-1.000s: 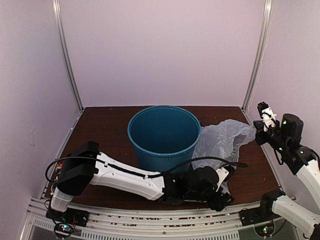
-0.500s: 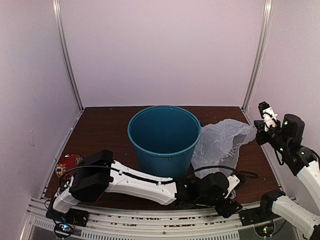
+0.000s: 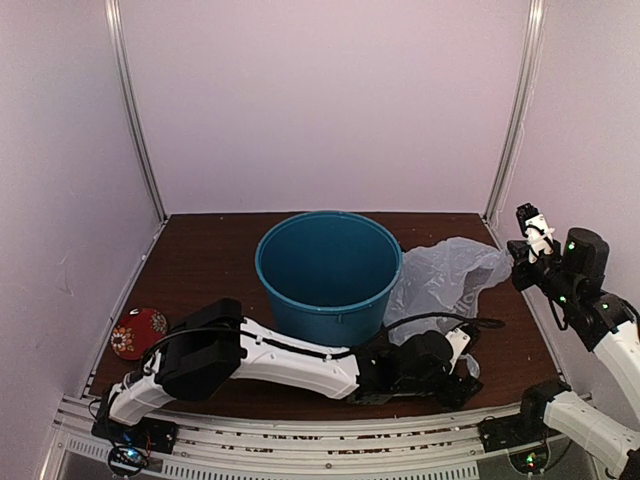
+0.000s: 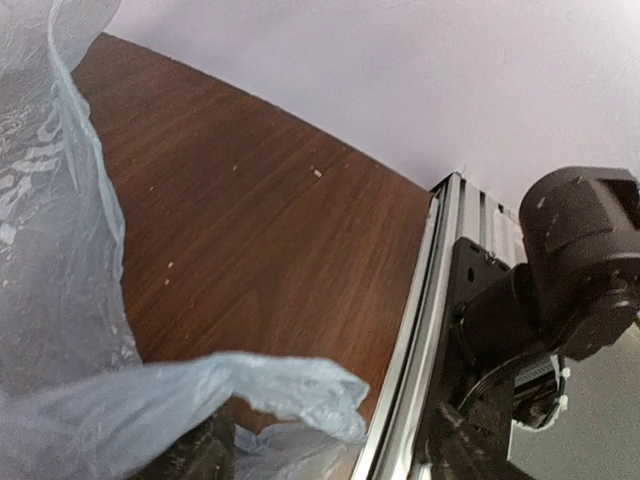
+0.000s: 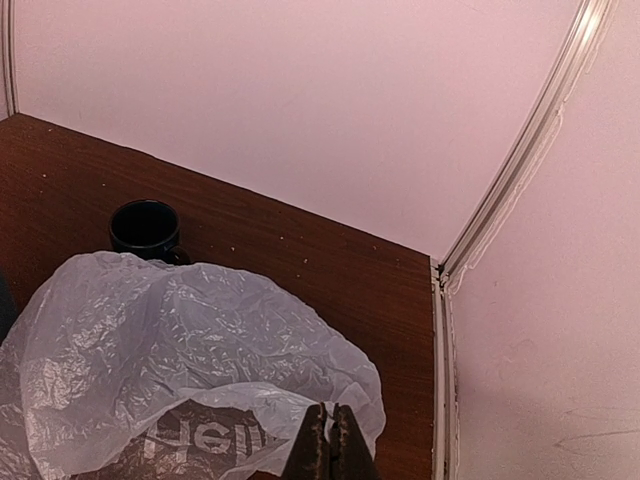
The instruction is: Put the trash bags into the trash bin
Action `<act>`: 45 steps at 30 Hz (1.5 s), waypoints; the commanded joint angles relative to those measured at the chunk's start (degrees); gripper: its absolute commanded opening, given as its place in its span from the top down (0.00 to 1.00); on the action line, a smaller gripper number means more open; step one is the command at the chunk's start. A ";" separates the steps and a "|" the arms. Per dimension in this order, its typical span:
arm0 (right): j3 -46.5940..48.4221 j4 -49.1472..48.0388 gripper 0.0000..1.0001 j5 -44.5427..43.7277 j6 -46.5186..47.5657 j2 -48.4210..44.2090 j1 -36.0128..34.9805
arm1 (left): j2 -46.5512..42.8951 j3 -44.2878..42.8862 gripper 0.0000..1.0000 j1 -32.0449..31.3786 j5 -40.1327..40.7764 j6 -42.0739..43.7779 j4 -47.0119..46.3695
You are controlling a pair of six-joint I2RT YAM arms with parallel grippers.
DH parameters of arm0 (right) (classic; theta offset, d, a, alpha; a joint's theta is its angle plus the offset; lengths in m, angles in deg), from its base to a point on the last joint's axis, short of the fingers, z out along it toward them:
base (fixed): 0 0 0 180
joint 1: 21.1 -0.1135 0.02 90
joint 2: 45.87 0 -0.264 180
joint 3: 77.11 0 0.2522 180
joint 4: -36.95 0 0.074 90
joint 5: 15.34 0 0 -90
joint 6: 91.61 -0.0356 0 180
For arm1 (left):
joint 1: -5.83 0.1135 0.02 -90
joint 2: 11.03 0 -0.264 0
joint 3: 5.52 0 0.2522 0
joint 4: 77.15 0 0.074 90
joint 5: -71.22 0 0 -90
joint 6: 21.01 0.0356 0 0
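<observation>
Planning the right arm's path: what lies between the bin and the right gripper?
Only the crumpled trash bag, lying beside the bin and reaching the right gripper; top view shows it.

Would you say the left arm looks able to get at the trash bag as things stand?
Probably yes: the left tool lies open beside the near edge of the trash bag, a fold of it draped just ahead, with nothing between them.
</observation>
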State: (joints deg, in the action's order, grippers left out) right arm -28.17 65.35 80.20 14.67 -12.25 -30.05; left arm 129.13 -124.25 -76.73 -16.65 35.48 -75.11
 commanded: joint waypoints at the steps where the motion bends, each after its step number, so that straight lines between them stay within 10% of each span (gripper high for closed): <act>1: -0.62 -1.01 1.00 0.19 0.00 -0.38 0.25 | 4.28 -5.34 0.36 0.12 -1.15 0.67 -6.75; 8: -0.60 -1.12 1.00 0.19 -0.06 0.20 0.24 | 7.56 -10.68 0.37 0.19 0.77 -1.87 -5.12; 20: 1.88 -1.32 1.00 -5.39 -1.37 2.50 0.25 | 1.05 -6.55 1.00 0.56 -5.72 5.10 -8.96; 35: 45.78 8.38 1.00 2.46 -3.36 16.27 0.23 | -22.73 -17.28 1.00 0.54 4.72 30.76 10.95; 45: 66.43 8.28 1.00 24.89 -13.00 26.70 0.21 | -35.44 -19.39 1.00 0.91 22.10 46.49 13.03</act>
State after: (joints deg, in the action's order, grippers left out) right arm 33.64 73.22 92.09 7.83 11.32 -30.05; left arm 98.42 -146.02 -76.21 -3.06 73.92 -62.81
